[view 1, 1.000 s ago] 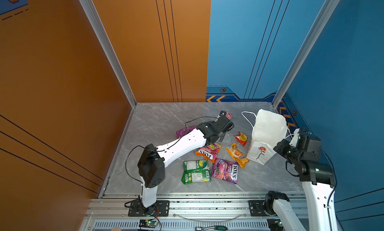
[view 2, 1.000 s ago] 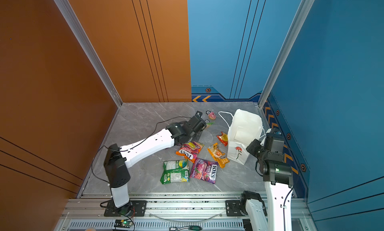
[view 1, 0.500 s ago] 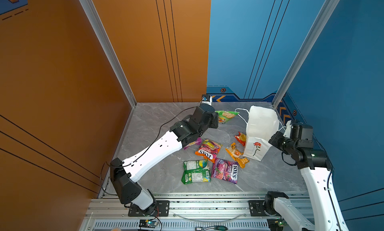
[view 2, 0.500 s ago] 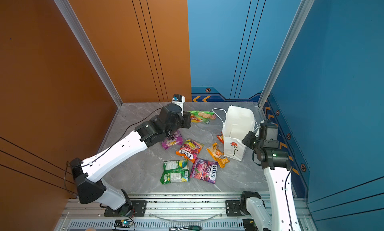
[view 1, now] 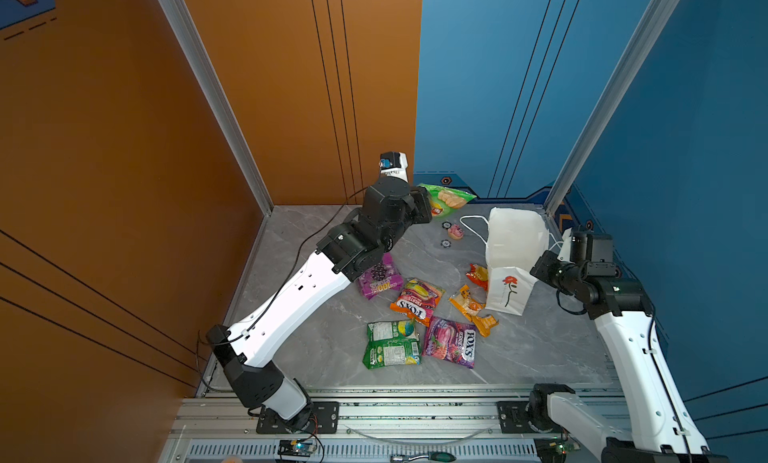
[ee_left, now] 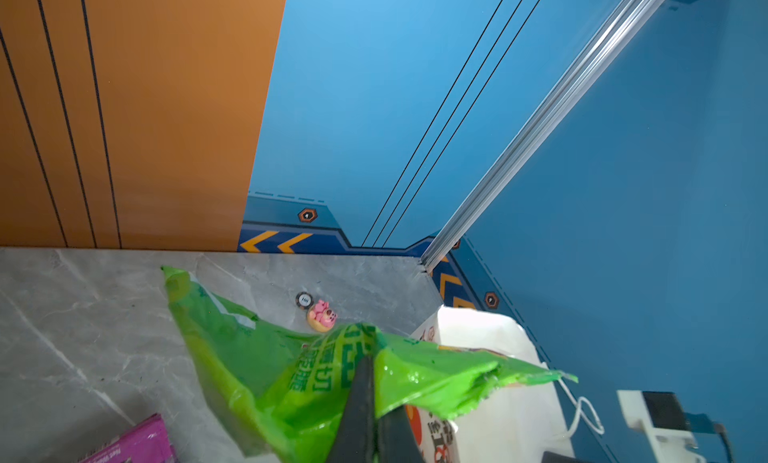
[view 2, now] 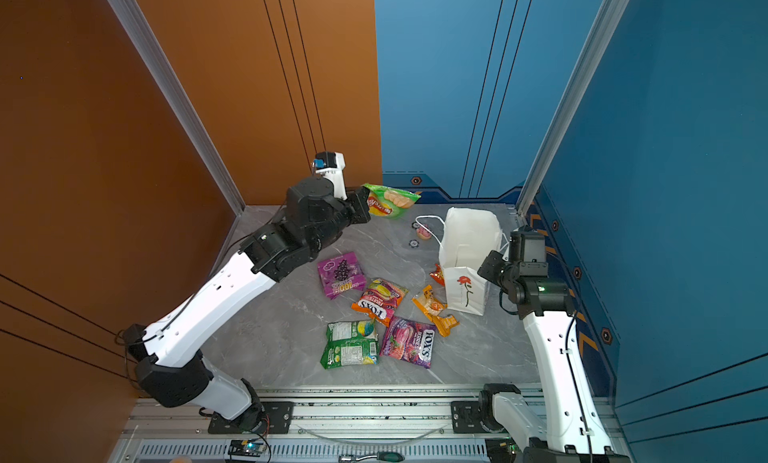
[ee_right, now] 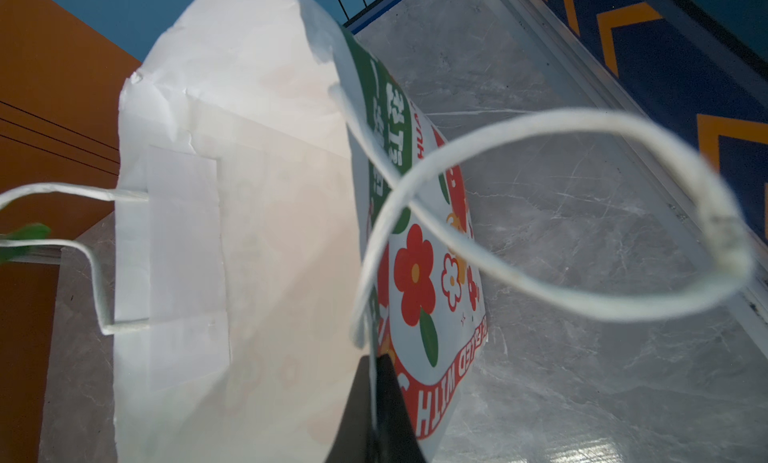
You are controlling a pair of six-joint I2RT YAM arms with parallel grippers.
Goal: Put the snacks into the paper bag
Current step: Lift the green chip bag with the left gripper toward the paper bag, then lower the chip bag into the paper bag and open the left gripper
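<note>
Hanging above the table [view 1: 311, 323], the green snack packet [view 1: 451, 199] is pinched tight in the left jaws. The right jaws are shut on the edge of the paper bag [view 1: 515, 240], with the other snacks [view 1: 415, 303] lying on the table beside it.

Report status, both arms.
Left gripper shut on green glossy snack packet, airborne. Right gripper shut on white paper bag's rim. Nothing seen between them.

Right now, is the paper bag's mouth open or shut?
Open: the paper bag shows its white inside in both top views; the right gripper pinches its rim.
</note>
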